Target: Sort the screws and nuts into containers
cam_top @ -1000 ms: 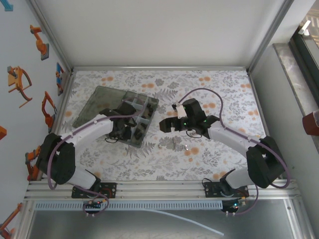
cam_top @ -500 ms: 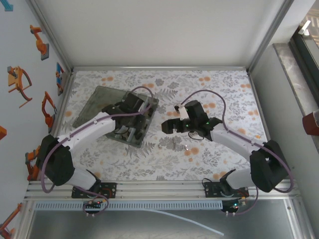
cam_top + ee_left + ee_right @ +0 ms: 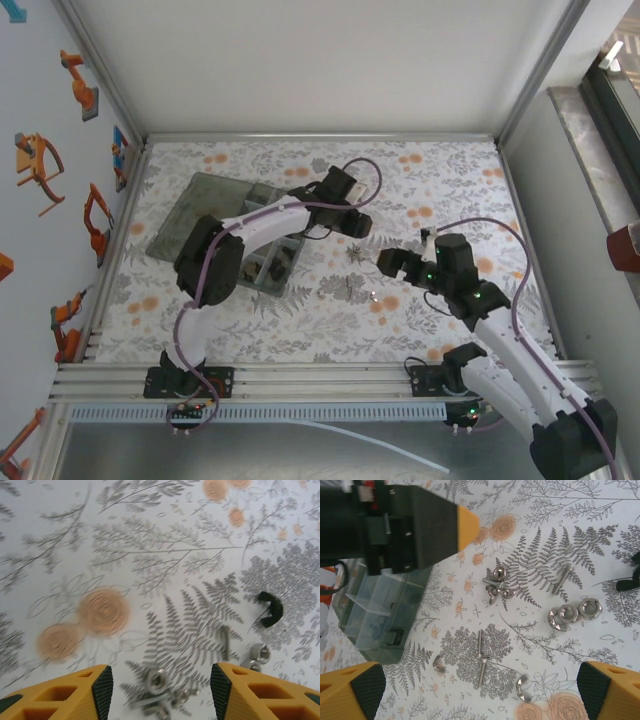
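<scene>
"What is differing from a second ago?"

"My left fingers are now hovering beyond the organizer box, over silvery screws and nuts lying loose on the surface. They are spreading wider, pinching nothing. My right fingers are sitting pulled back, spread wide."

"And between views?"

"My left wrist is showing a black curved piece; my right is showing the box's compartments."

The whole table is seen from high above and behind the arm bases, looking steeply down. From the left wrist its patterned top is viewed very close, tilted forward; from the right wrist, from farther off. The same scattered nuts and screws are shared by both wrist views.
</scene>
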